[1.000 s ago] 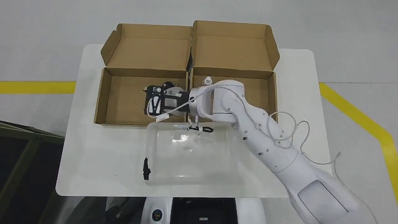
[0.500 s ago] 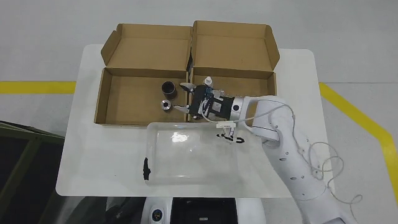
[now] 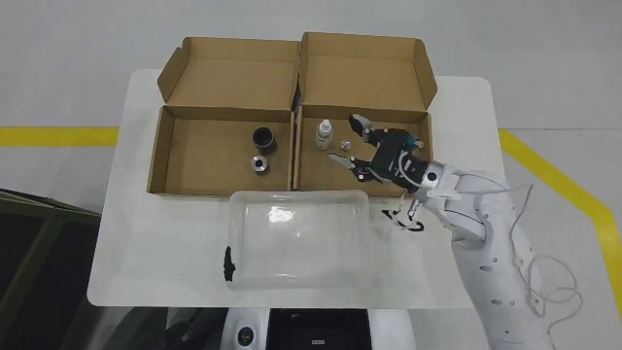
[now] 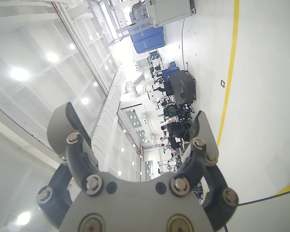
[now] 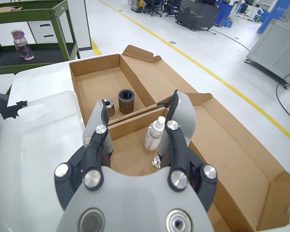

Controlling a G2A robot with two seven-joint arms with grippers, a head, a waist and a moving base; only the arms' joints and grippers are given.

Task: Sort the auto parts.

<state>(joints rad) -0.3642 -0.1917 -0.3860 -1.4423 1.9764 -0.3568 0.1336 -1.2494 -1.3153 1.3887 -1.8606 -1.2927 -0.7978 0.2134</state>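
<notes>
Left box (image 3: 194, 160) and right box (image 3: 313, 173) sat side by side on table (image 3: 146, 253). Cylinder (image 3: 263, 138) behind bushing (image 3: 258, 164) in left box; bottle (image 3: 324, 134) beside small disc (image 3: 344, 142) in right box. Bin (image 3: 301, 243) lay on table before both boxes.

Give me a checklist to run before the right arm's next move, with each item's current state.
1. Right gripper open and empty: ok.
2. Right gripper over the right brown cardboard box: ok.
3. Height clearance from the upright white plastic bottle and the small silver round part near its fingers: cannot tell.
4. Dark metal cylinder and small grey metal bushing standing apart in the left brown cardboard box: ok.
5. Left gripper open, empty, pointed off into the room: ok.
</notes>
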